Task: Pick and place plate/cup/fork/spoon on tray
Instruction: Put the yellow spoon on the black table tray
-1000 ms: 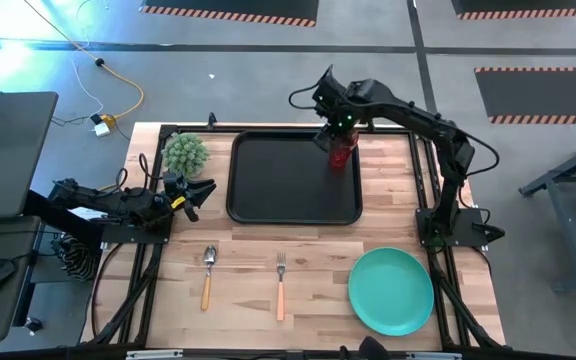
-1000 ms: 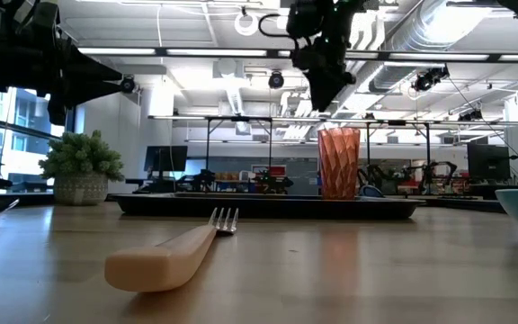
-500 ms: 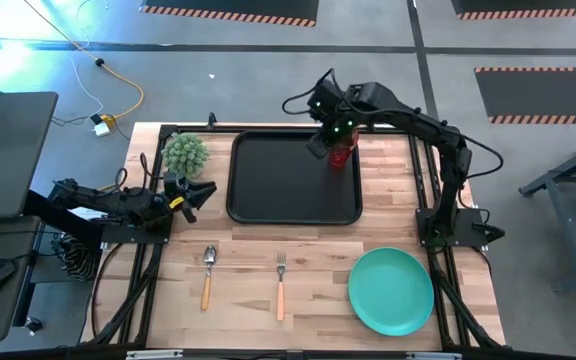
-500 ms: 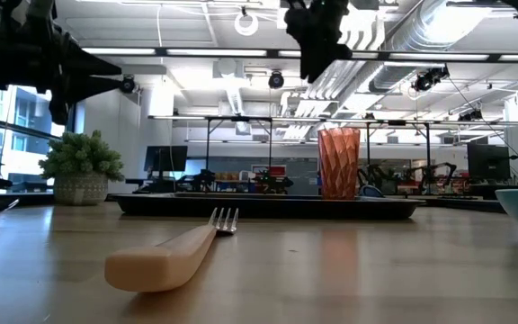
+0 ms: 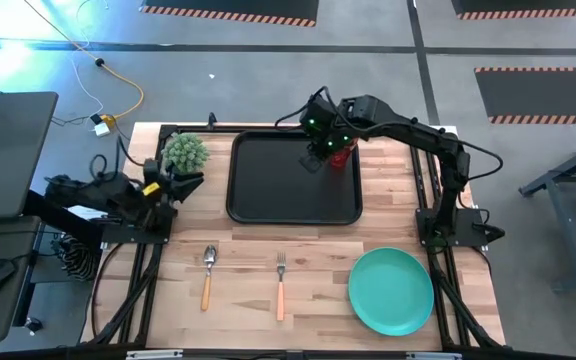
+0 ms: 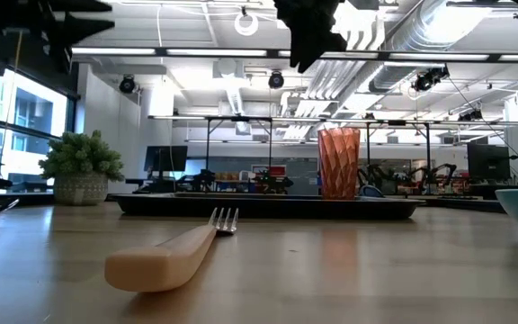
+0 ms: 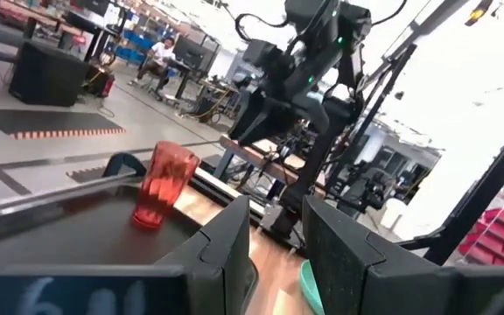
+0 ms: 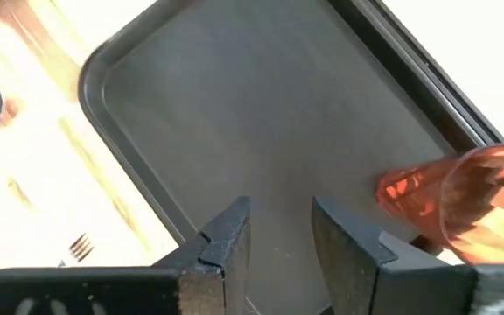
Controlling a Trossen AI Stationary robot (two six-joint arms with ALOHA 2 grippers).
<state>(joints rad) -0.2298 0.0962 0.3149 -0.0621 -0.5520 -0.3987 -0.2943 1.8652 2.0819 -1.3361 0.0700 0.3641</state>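
Note:
The black tray (image 5: 293, 178) lies at the table's far middle. The red cup (image 5: 342, 152) stands upright on its base in the tray's far right corner (image 6: 339, 162). My right gripper (image 5: 316, 152) hangs open above the tray, just left of the cup (image 8: 462, 197), with nothing between its fingers (image 8: 280, 232). My left gripper (image 5: 186, 180) stands open at the table's left edge, raised and pointing about level toward the tray (image 7: 276, 236). The teal plate (image 5: 391, 291) lies at the near right. The fork (image 5: 280, 285) and the spoon (image 5: 208, 275) lie flat near the front edge.
A spiky green plant in a pot (image 5: 185, 152) stands at the far left, just beyond my left gripper and left of the tray. Most of the tray's floor (image 8: 234, 114) is bare. Bare wood lies between the tray and the cutlery.
My right gripper has swung away from above the cup toward the table's left and risen a little; the cup stays standing on the tray. My left gripper has risen and drawn back a little toward the table's left edge.

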